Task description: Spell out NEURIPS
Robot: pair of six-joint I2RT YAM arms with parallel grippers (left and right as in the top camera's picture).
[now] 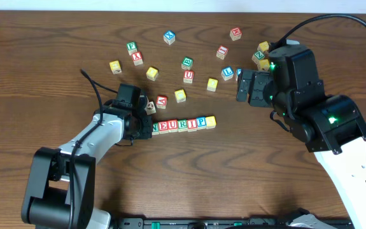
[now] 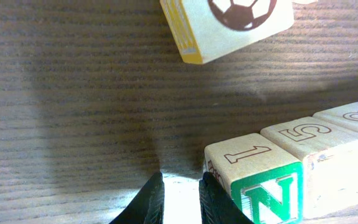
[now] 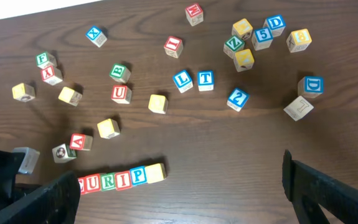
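A row of wooden cubes lies at mid-table: green N (image 1: 156,126), red E (image 1: 165,126), red U (image 1: 174,125), green R (image 1: 183,124), red I (image 1: 191,124), blue P (image 1: 201,122) and a yellow-faced cube (image 1: 211,121). My left gripper (image 1: 143,124) sits low at the row's left end. In the left wrist view it (image 2: 180,202) is all but shut, with nothing in the thin gap. Its right finger (image 2: 215,199) rests against the N cube (image 2: 266,193). My right gripper (image 1: 246,88) hangs wide open above the table's right side, well clear of the row (image 3: 122,179).
Loose letter cubes are scattered behind the row: a soccer-ball cube (image 2: 228,25) and a red A (image 1: 161,101) just behind the left gripper, a blue X (image 1: 169,37), a red M (image 1: 235,33), yellow cubes (image 1: 180,95), and a cluster (image 1: 262,54) by the right arm.
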